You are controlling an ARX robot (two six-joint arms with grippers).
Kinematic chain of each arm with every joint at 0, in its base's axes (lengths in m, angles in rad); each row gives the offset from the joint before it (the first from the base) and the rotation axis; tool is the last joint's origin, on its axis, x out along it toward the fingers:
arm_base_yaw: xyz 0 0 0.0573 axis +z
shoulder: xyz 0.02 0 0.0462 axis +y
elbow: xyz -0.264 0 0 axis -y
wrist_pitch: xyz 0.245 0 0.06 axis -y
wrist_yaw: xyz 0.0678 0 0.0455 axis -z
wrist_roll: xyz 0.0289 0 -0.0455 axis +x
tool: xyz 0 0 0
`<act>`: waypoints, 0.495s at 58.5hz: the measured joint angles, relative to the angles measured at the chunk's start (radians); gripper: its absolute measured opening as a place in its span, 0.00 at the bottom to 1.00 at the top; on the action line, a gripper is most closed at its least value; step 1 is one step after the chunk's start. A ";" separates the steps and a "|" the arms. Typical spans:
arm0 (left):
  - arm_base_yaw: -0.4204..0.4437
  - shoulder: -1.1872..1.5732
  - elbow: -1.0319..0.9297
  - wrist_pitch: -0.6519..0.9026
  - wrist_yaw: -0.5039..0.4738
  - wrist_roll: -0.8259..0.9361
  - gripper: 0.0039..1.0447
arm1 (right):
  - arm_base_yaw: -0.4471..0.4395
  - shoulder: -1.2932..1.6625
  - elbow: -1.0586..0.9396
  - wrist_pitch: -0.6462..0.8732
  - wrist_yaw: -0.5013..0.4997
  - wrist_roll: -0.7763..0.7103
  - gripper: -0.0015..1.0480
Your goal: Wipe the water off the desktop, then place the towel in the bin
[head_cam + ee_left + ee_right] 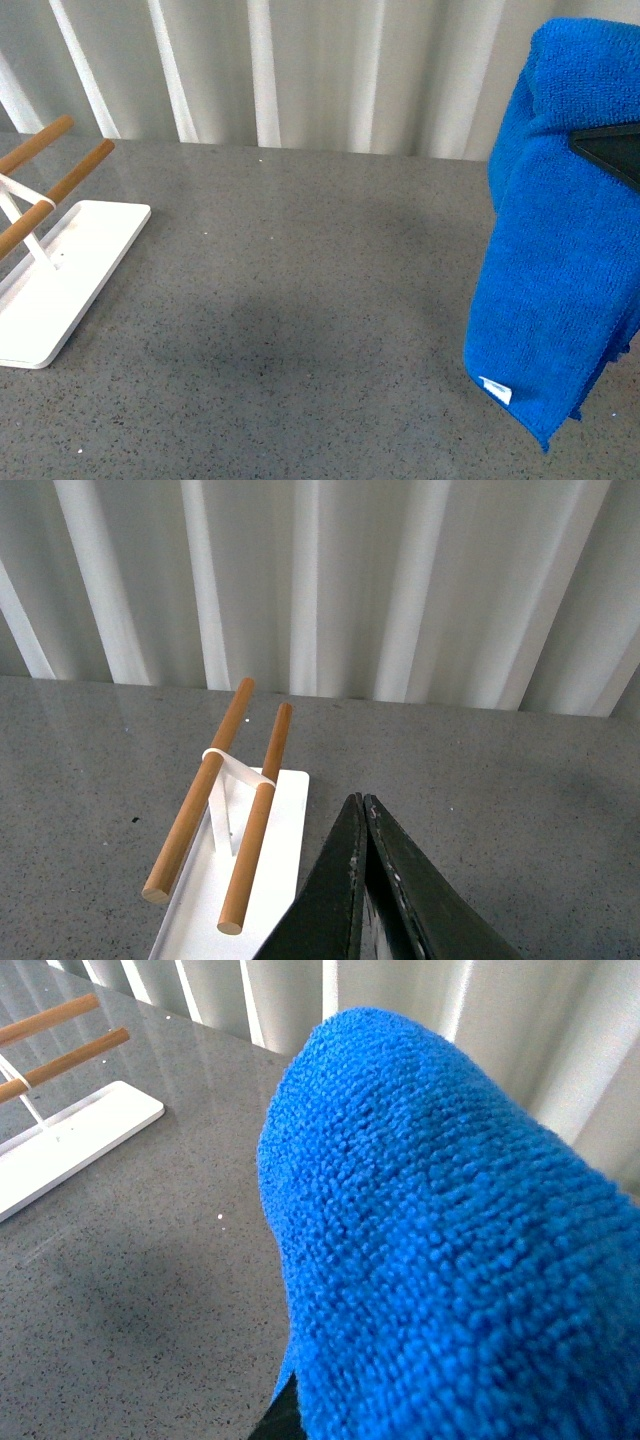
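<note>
Towel (560, 250) is off the desktop (300, 300), hanging in folds well to the right of the white rack (60, 290), with its small white label (495, 390) at the low corner. It is draped over the right gripper (612, 150), of which only a dark wedge shows. That claw carries the cloth, though the fabric covers the jaws, so the grip itself is judged rather than seen.

By my reading this is a carrying step: the cloth is aloft, not pressed to the stone. The desktop beside the rack shows no clear puddle or glint, only a dull darker patch (270, 340) that could be damp or shadow; I cannot tell which. If it is water, the next move calls for lowering the towel flat onto that patch. If not, it calls for finding the bin and letting go above it.

The left gripper (363, 810) sits near the rack's wooden rods (200, 810), jaws pressed together and empty.

The bin is in no view. The right wrist view is mostly filled with blue pile, and the towel's right edge is cut off.
</note>
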 joint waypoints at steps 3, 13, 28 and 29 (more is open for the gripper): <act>0.000 -0.040 -0.004 -0.034 0.000 0.000 0.03 | 0.000 0.000 0.000 0.000 0.000 0.000 0.04; 0.000 -0.156 -0.005 -0.136 0.000 0.000 0.03 | 0.000 0.001 0.000 -0.003 0.000 0.000 0.04; 0.000 -0.306 -0.005 -0.275 0.000 0.000 0.03 | -0.002 0.001 0.000 -0.006 0.000 0.000 0.04; 0.000 -0.324 -0.005 -0.291 0.000 0.000 0.03 | -0.002 0.001 0.000 -0.006 0.000 0.000 0.04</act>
